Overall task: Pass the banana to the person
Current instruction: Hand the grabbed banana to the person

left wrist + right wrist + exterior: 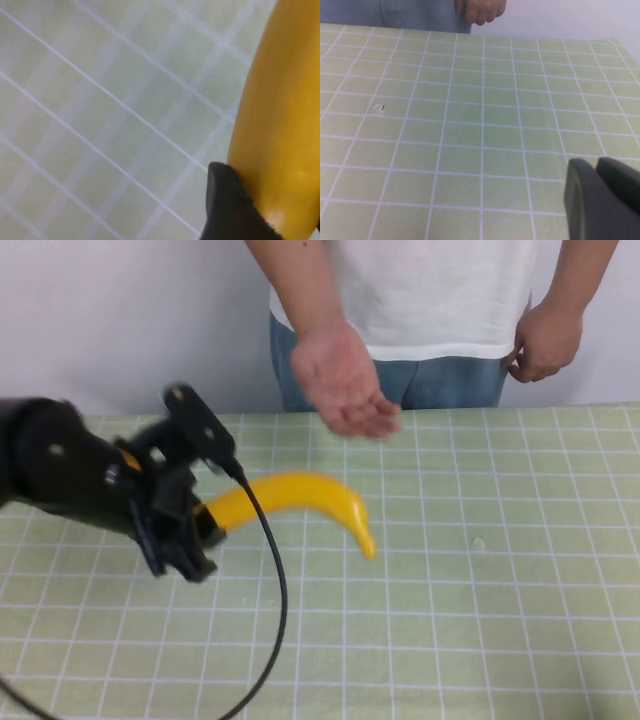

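Observation:
My left gripper [205, 520] is shut on the thick end of the yellow banana [300, 498] and holds it above the table, tip pointing right and down. The person [440, 300] stands behind the table's far edge in a white T-shirt and jeans. One open hand [345, 380] reaches out palm up just above and beyond the banana, not touching it. In the left wrist view a dark finger [230, 210] presses against the banana [280, 125]. My right gripper [596, 167] shows only in the right wrist view, its fingers together and empty, well above the table.
The green checked table [500, 620] stretches across the view. A black cable [275, 610] hangs from my left arm toward the near edge. A small speck [478, 542] lies right of the banana. The person's other hand [545, 340] rests at the hip.

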### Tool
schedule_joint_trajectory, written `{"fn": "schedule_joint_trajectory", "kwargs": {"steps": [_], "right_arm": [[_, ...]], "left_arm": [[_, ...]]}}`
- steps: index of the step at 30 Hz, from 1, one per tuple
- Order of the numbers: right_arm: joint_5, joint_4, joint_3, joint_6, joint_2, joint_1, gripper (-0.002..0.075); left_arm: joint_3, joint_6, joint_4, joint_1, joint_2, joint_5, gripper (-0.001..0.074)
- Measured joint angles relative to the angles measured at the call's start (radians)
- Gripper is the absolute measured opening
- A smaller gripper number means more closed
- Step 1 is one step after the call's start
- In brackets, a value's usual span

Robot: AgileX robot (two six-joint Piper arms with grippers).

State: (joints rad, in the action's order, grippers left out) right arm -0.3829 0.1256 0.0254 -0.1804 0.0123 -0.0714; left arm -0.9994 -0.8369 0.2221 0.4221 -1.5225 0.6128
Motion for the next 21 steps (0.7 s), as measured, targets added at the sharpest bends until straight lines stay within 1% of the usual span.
{"fn": "schedule_joint_trajectory", "kwargs": {"steps": [6, 12, 16, 21], "right_arm": [[0.000, 0.000, 0.000, 0.000, 0.000, 0.000, -0.0008], [0.000, 0.000, 0.000, 0.000, 0.000, 0.000, -0.0008], [0.000, 0.000, 0.000, 0.000, 0.000, 0.000, -0.0008], [0.000, 0.000, 0.000, 0.000, 0.000, 0.000, -0.0007]], "left_arm": [[-0.034, 0.000, 0.025, 0.000, 0.189, -0.009, 0.0284], [-0.228, 0.008, 0.123, 0.000, 0.201, 0.036, 0.0283], [-0.408, 0.094, 0.128, 0.000, 0.117, 0.179, 0.0283], [-0.609, 0.270, 0.051, 0.000, -0.061, 0.455, 0.0283]]}}
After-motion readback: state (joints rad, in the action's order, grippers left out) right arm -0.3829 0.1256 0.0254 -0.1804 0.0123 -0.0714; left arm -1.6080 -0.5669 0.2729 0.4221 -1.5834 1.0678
